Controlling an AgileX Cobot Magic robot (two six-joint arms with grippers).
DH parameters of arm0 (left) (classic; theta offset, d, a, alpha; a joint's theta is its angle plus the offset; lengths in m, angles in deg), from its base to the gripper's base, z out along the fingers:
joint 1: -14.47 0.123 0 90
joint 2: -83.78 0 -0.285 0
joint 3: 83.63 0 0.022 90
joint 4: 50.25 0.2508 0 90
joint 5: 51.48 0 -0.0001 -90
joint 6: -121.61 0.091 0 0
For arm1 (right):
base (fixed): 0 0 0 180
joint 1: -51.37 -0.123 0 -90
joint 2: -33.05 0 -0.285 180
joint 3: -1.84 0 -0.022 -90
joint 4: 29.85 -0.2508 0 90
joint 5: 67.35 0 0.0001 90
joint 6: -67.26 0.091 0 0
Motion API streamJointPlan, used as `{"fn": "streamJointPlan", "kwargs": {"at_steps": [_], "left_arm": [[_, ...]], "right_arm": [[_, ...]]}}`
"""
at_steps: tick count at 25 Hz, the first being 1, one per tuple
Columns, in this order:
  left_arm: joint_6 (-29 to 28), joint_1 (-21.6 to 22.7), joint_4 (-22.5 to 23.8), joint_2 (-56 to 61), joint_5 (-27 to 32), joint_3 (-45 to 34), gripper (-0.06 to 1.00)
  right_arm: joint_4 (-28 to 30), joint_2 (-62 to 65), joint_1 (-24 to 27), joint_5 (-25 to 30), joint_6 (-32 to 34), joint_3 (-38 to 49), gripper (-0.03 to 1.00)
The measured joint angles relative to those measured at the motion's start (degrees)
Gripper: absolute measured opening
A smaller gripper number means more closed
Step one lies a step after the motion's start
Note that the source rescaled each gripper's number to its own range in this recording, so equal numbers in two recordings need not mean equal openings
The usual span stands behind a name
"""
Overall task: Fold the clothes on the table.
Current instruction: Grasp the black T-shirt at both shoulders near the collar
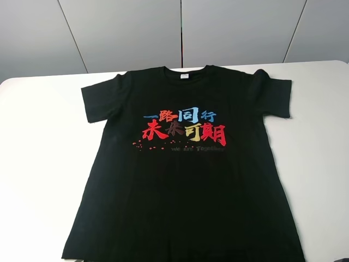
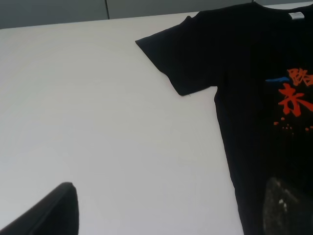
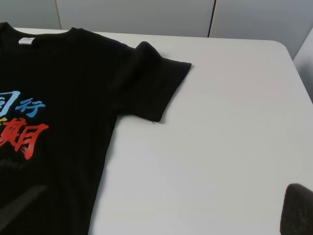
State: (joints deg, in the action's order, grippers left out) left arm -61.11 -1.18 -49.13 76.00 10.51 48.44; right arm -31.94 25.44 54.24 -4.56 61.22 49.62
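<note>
Black T-shirt (image 1: 182,191) lies spread flat and front up on the white counter (image 1: 43,164), its chest print (image 1: 182,128) of blue, red and yellow Chinese characters in plain sight. Beyond the print, at the collar, sits the small white neck label (image 1: 184,76), toward the grey wall panels (image 1: 120,33). The left sleeve (image 1: 103,98) and right sleeve (image 1: 272,93) reach out flat to either side of the print. On the print's other side the hem runs out of the exterior view. The left pincer (image 2: 168,193) stands with jaws wide apart, gripping nothing: its outer finger (image 2: 51,213) shows over bare counter well out from the print, its inner finger (image 2: 288,205) over black cloth just hemward of the print's red characters. The right pincer (image 3: 166,196) is likewise spread and holds nothing, its blurred inner finger (image 3: 19,205) over cloth near the print, its outer finger (image 3: 298,210) over bare counter well away. No finger touches the surface.
</note>
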Motion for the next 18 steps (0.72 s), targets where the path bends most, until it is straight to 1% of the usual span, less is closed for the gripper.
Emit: {"fn": "streamJointPlan", "kwargs": {"at_steps": [18], "left_arm": [[0.0, 0.0, 0.0, 0.0, 0.0, 0.0, 1.0]], "right_arm": [[0.0, 0.0, 0.0, 0.0, 0.0, 0.0, 1.0]]}}
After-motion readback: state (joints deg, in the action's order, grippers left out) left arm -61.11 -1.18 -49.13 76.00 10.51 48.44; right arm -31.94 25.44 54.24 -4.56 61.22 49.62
